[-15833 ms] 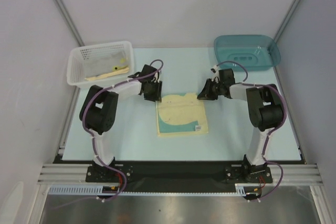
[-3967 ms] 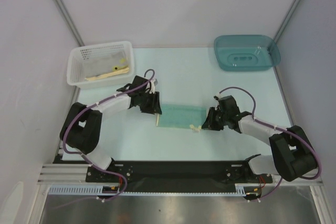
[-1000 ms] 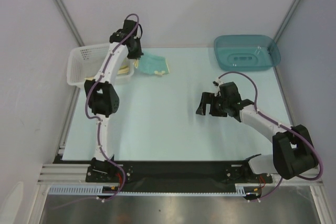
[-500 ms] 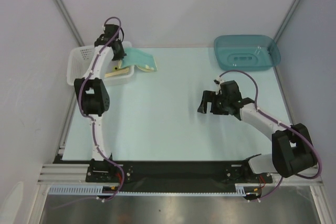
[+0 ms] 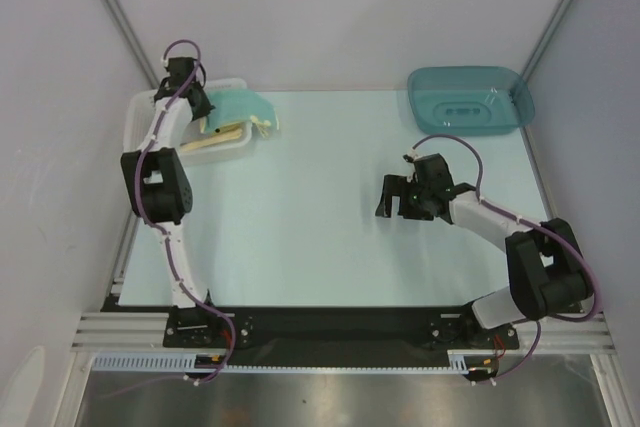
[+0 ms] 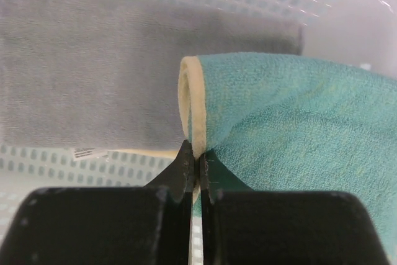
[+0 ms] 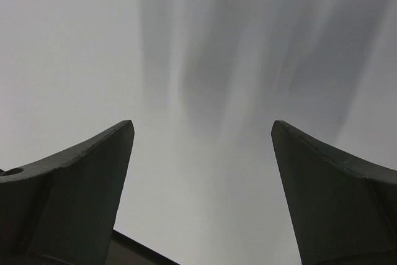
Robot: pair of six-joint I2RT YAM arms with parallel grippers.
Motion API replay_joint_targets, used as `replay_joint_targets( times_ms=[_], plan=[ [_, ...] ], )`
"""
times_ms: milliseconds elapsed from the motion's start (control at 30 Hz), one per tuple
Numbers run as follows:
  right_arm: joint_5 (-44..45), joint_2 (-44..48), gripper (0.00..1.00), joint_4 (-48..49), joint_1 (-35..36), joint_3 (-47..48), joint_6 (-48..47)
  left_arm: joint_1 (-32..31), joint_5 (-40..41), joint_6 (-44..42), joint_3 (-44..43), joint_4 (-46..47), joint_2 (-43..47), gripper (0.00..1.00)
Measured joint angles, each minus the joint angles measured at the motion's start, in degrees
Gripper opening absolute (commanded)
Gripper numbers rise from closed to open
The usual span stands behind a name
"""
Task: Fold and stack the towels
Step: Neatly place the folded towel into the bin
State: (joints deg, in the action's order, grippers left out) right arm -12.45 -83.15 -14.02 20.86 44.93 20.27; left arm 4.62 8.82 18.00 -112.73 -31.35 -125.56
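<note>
A folded teal towel (image 5: 240,107) with a cream border hangs half over the white basket (image 5: 138,127) at the back left. My left gripper (image 5: 197,104) is shut on its cream folded edge. In the left wrist view the black jaws (image 6: 197,155) pinch that edge, the teal towel (image 6: 298,116) spreads to the right, and a grey towel (image 6: 93,79) lies flat in the basket (image 6: 347,10) below. A cream towel edge (image 5: 226,134) shows in the basket. My right gripper (image 5: 392,197) hovers open over the bare table at mid right, and its fingers (image 7: 74,178) have nothing between them.
A teal plastic tub (image 5: 470,97) sits at the back right. Grey walls close in the left, right and back sides. The pale table surface (image 5: 320,227) stretches between the two arms.
My left arm has swung further left with the teal towel, from beside the basket to over it. The right arm has moved too, and its gripper has opened.
</note>
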Motion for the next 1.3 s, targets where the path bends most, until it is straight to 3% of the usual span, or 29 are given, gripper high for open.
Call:
replay_joint_targets(
  times_ms=[267, 967, 1133, 1233, 1300],
  plan=[
    [0.2, -3.0, 1.0, 0.7, 0.0, 0.5, -0.4, 5.6, -0.7, -0.3, -2.3, 0.0, 0.0, 0.0],
    [2.0, -5.9, 1.0, 0.9, 0.0, 2.1, -1.7, 9.9, 1.7, -5.5, -3.6, -4.5, -2.6, 0.0],
    [2.2, -7.2, 1.0, 1.0, 0.0, 3.0, -1.9, 11.6, 2.3, -6.6, -4.8, -4.0, -6.9, 0.17],
    [2.3, -8.1, 1.0, 1.3, 0.0, 3.8, -1.9, 12.1, 3.4, -6.8, -6.6, -4.6, -9.4, 0.37],
    [2.4, -8.3, 1.0, 1.6, 0.0, 4.0, -1.9, 12.3, 4.3, -7.3, -6.8, -4.9, -9.7, 0.46]
  ],
)
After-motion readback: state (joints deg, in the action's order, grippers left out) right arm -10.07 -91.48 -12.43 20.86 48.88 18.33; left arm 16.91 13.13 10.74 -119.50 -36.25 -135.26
